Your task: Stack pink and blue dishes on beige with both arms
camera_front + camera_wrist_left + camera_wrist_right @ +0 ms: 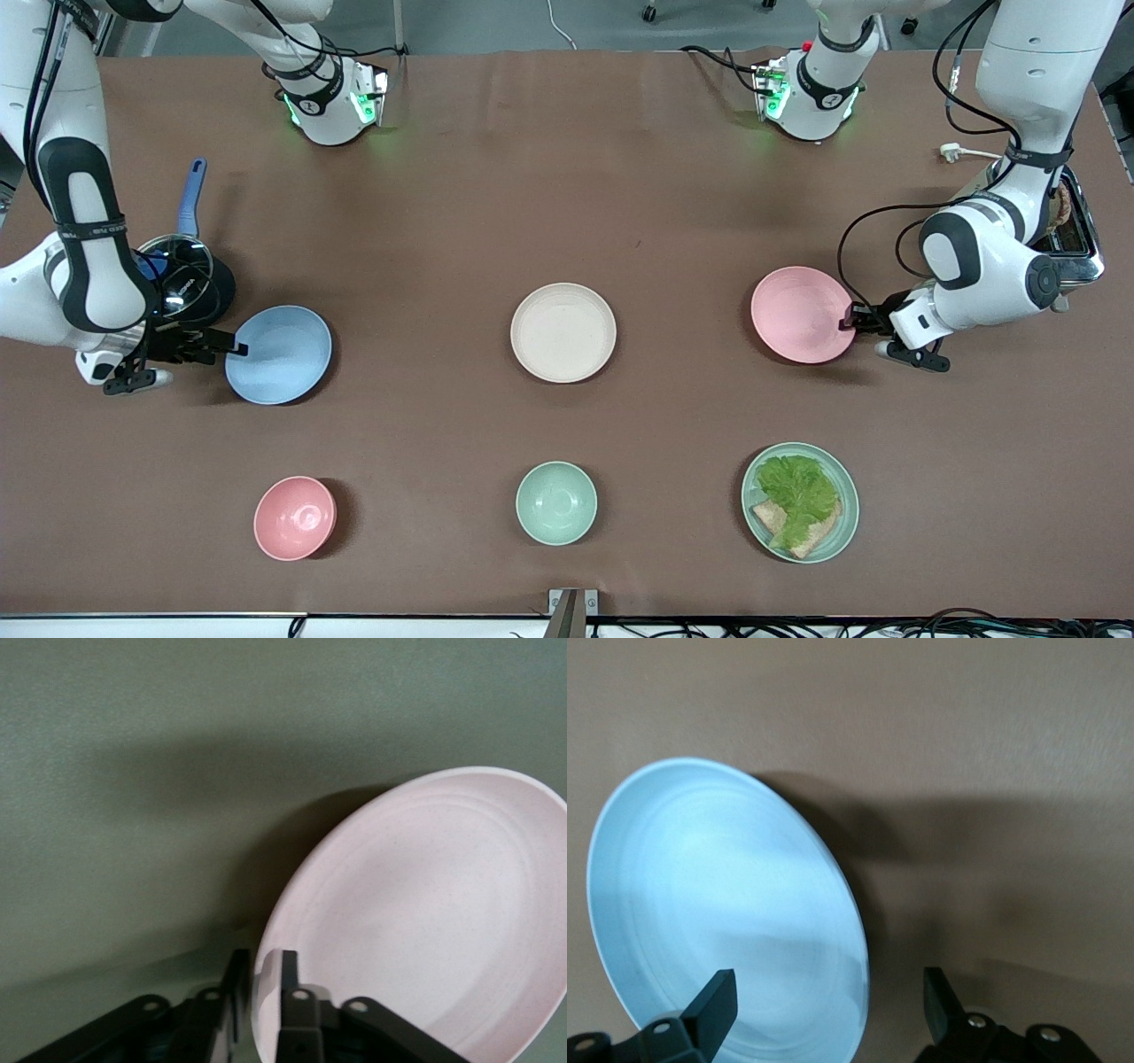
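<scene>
The pale pink plate (800,314) is toward the left arm's end of the table. My left gripper (852,317) is closing on its rim. In the left wrist view the fingers (288,979) straddle the edge of the pink plate (425,912), which looks tilted and casts a dark shadow on the table. The light blue plate (278,354) is toward the right arm's end. My right gripper (229,347) is open at its edge. In the right wrist view the blue plate's (718,904) rim stands between the spread fingers (718,992), unclamped. The beige plate (563,332) lies alone mid-table.
Nearer the front camera stand a pink bowl (295,517), a mint-green bowl (556,502) and a mint-green plate (849,507) with lettuce and bread. A lidded pan with a blue handle (190,197) sits by the right arm. A toaster (1079,237) sits by the left arm.
</scene>
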